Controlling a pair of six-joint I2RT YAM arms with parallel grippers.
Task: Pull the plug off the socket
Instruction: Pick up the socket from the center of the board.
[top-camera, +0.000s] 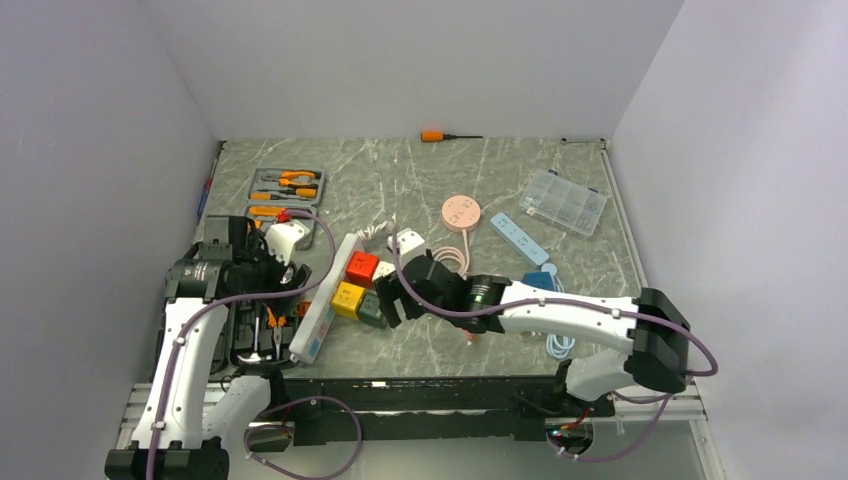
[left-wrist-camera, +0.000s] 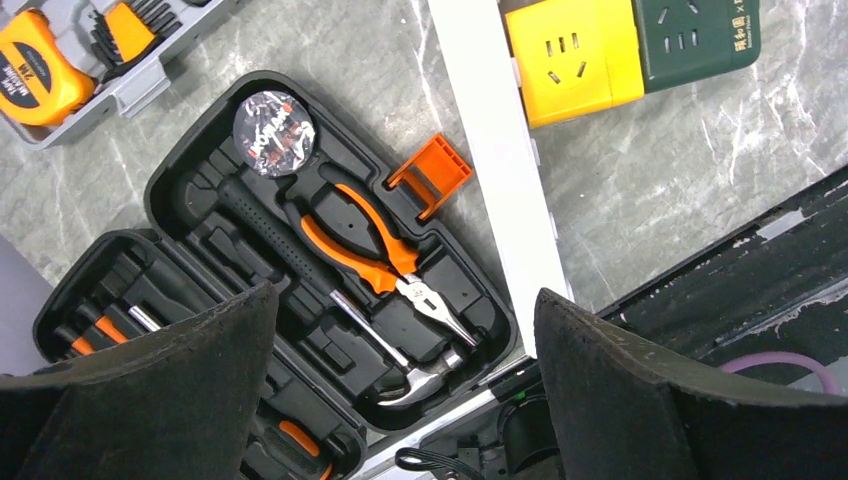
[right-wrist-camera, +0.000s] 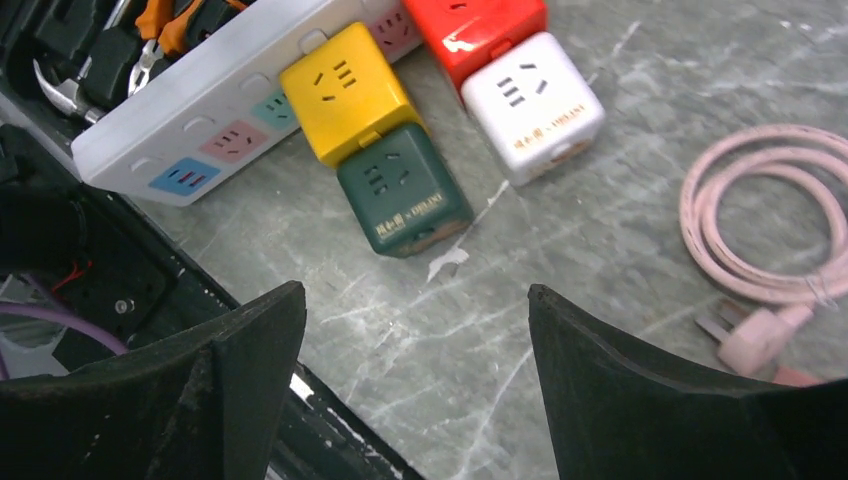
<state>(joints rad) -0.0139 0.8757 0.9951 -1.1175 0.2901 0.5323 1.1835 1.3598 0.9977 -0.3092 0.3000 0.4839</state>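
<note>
Strip (top-camera: 322, 310) is lying on the table left of centre. Its long axis is running near to far, with the far end leaning a little right. The coloured outlets at its near end are facing right.

- Four cubes are crowding the strip's right side. Yellow cube (right-wrist-camera: 345, 90) and red cube (right-wrist-camera: 480, 30) are touching the strip. Green cube (right-wrist-camera: 400, 195) is butting against yellow, and white cube (right-wrist-camera: 535, 105) against red.
- Yellow and red are looking seated in the outlet face, but the prongs are hidden, so I cannot tell which one is the plug.
- Right gripper (right-wrist-camera: 412, 295) is hovering just right of the green and yellow pair. Its jaws are spread wide and gripping nothing. The cubes are lying straight ahead of it, toward the left.
- Left gripper (left-wrist-camera: 405, 292) is hanging over the open tool case (left-wrist-camera: 300, 260), just left of the strip on its blank back side. Its jaws are also spread wide and empty.
- Pink cable (right-wrist-camera: 760, 220) is lying loose to the right, apart from the strip.

Judgement: the right arm is nearer the plugs. The pull is looking like a draw to the right, square to the strip's long axis. The strip is likely to slide with it unless the left arm is holding it down.
</note>
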